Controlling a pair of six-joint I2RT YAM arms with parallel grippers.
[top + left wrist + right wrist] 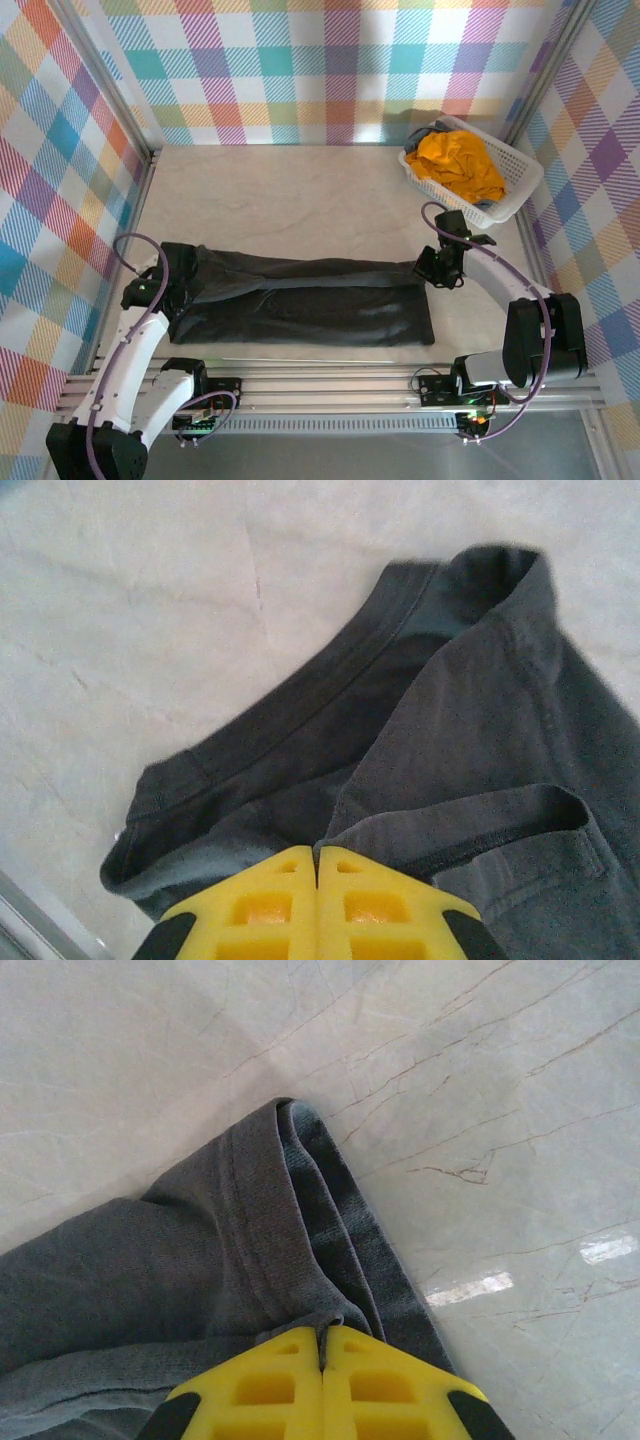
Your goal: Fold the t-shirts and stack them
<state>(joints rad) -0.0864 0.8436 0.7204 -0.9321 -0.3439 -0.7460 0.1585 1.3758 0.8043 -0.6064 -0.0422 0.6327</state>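
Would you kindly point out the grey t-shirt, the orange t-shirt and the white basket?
grey t-shirt (pixel 310 300): top external view, middle of its folded body.
orange t-shirt (pixel 460 165): top external view, top of the bunched cloth.
white basket (pixel 522 190): top external view, its right-hand wall.

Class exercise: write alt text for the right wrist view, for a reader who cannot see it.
The right gripper, yellow jaws shut, pinches the hemmed corner of a folded dark grey t-shirt lying on a pale, veined table.

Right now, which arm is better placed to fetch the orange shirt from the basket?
Right. The right gripper sits close to the basket holding the orange shirt; the left gripper is at the far end of the grey shirt. Both clamp it; release first.
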